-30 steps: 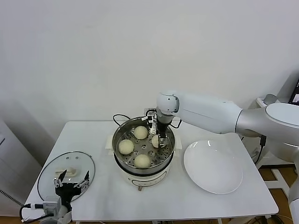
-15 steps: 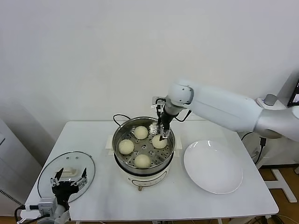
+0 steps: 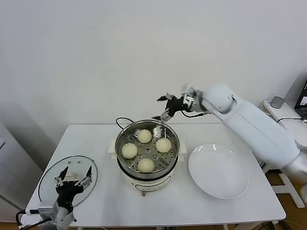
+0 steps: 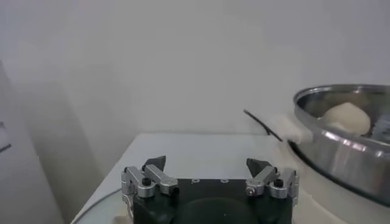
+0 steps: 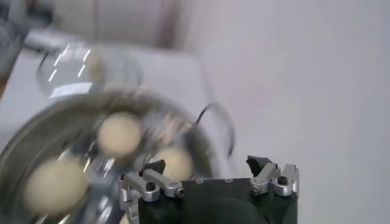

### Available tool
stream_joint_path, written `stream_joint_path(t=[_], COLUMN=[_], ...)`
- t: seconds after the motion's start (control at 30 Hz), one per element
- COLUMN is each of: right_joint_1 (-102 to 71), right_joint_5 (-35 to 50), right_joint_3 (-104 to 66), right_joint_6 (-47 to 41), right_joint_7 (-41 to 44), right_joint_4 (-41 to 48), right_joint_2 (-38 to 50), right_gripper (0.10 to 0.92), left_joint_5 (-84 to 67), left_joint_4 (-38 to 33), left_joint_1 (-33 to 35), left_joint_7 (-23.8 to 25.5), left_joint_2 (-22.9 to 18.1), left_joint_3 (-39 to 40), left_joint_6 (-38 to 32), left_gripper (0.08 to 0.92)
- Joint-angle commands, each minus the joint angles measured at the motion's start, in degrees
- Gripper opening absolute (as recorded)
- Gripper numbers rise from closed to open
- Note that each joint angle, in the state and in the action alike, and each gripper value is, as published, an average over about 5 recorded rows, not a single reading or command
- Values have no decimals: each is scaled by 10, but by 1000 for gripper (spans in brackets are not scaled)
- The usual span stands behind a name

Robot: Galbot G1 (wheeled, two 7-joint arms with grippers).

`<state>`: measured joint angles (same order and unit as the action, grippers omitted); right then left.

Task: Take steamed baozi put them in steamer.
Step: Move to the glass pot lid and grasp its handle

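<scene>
All four baozi lie in the steamer, which stands at the centre of the tabletop: far baozi, right baozi, left baozi and near baozi. They sit apart from one another on the perforated floor, none touching the rim. The plate, to the right of the steamer, carries nothing. The right gripper hangs in the air above the far right part of the steamer rim, with its jaws spread and nothing between them. From these jaws the buns lie below and toward the near left; the far baozi is the closest. The buns are round domes, so no long axis governs an approach. The left gripper is parked at the near left corner, over the glass lid, with its jaws also spread and empty. It stands well apart from the steamer. Judged from this layout, the loading step is complete. If the lid is to be fitted, the left arm is the nearer one.
</scene>
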<state>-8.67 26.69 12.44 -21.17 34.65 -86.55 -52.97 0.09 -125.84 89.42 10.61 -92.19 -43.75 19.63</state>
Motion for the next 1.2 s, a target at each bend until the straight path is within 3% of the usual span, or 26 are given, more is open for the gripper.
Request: stream_joint_path(t=[0.03,0.33,0.47,0.57,0.7,0.8,0.9,1.0,1.2], right_joint_1=[-398,-566,-622,-652,-668,-668,-664,-653,-637], right_joint_5=[0,11,29,37,41,46,51,53,52], right_joint_3=[-442,-481,-492,-494,-496,-499,-500,-499,-496], right_joint_6=[202,272,271,272,277,279,281,281,278], right_joint_7=[-224,-329,-339,-339,-336,-336,-335,-335,-333], right_joint_4=[-55,-88,-107,-118,-118,-113,-104,-90,-76], right_joint_2=[-149,-237,-241,-238,-233,-227,-220,-218,-220], right_gripper=[823,823,823,823,823,823,823,823,823], left_joint_5=[36,65,183,434,673,715,741,769,809], left_joint_4=[22,29,43,82,158,197,208,211,281], left_joint_1=[-30,-27,-42,-66,-70,-35,16,54,46], left_joint_7=[22,26,18,-21,-119,-189,-228,-246,-269], left_joint_2=[-24,20,34,57,135,195,236,268,302], left_joint_3=[0,-15,-26,-51,-59,-43,-32,-25,-31], left_joint_6=[-23,-45,-84,-168,-239,-236,-210,-220,-306], left_gripper=[823,823,823,823,823,823,823,823,823])
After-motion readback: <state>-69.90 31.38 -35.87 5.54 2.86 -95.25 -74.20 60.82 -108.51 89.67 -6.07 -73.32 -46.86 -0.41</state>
